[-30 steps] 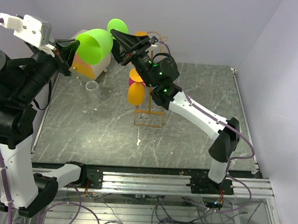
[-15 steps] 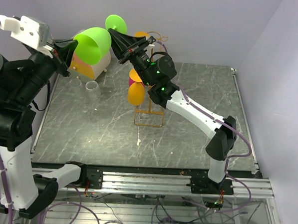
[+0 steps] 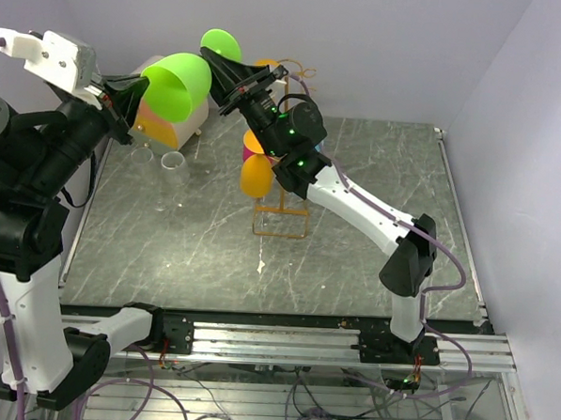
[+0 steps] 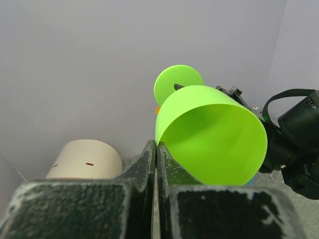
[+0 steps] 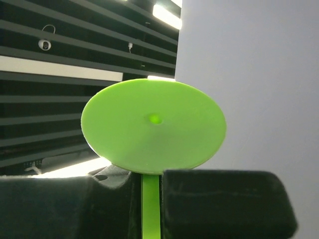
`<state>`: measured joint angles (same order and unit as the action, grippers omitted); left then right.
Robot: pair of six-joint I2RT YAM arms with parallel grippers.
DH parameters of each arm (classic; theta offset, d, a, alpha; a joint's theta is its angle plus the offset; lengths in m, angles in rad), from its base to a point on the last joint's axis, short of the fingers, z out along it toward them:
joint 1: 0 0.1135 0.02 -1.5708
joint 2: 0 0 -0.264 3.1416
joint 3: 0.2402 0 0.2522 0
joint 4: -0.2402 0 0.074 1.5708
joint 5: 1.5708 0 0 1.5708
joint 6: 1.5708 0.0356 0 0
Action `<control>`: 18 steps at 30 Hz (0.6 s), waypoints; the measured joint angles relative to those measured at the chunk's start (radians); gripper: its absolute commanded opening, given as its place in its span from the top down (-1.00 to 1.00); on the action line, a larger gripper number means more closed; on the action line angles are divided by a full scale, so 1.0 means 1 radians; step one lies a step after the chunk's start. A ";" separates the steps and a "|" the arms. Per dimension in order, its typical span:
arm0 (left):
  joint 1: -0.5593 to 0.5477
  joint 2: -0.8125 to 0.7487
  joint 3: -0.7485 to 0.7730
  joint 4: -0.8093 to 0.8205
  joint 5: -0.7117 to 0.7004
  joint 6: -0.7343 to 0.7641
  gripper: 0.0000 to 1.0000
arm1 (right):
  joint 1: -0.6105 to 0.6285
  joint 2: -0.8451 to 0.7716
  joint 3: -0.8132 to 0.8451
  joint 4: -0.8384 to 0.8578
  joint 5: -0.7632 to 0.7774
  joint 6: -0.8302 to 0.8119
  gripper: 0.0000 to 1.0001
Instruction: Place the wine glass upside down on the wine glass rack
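Observation:
The wine glass [image 3: 179, 82] is bright green and is held high above the back left of the table, lying tilted with its round foot [image 3: 221, 45] pointing back and right. My left gripper [image 3: 141, 94] is shut on the rim of its bowl [image 4: 214, 134], the thin edge pinched between the fingertips [image 4: 149, 154]. My right gripper [image 3: 224, 75] is shut on the stem [image 5: 150, 199] just under the foot [image 5: 152, 124]. The wine glass rack [image 3: 281, 231], a thin orange-yellow wire stand, is on the table below the right arm.
An orange glass [image 3: 256, 174] and a pink one [image 3: 254, 145] hang on the rack's left side. A cream cylinder container [image 3: 182, 122] stands at the back left, with two small clear cups [image 3: 173, 160] in front of it. The walls are close behind.
My right gripper's jaws have closed onto the green stem. The glass and both grippers have shifted only slightly.

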<state>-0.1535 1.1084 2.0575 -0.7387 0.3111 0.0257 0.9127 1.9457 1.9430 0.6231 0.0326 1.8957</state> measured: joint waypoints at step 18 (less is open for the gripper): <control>0.008 0.045 0.090 -0.139 -0.072 0.154 -0.44 | -0.094 -0.121 -0.006 -0.251 -0.044 -0.192 1.00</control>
<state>-0.1452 1.1534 2.1471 -0.8776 0.2390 0.1802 0.8185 1.8252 1.9369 0.3717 -0.0116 1.7035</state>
